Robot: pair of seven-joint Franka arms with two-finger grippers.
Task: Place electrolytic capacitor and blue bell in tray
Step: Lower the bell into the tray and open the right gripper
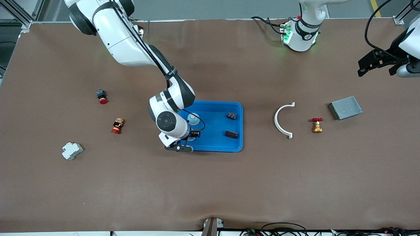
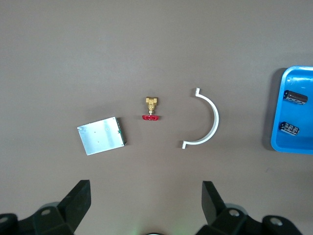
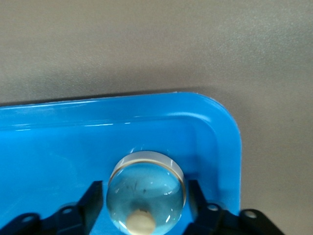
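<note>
The blue bell (image 3: 145,193) sits inside the tray (image 1: 218,144), in the part toward the right arm's end of the table, close to the rim. It is a round dome with no long axis to speak of; its pale knob faces upward, so it stands upright on the tray floor. It lies directly between the fingers (image 3: 90,203) of the right gripper (image 1: 190,136), which flank it on either side with narrow gaps showing, parted and apparently letting go rather than clamping. Two dark components, likely capacitors (image 1: 231,125), rest in the tray toward the left arm's end. The left gripper (image 2: 146,208) waits with fingers spread wide and empty above bare table, well apart from the tray.
</note>
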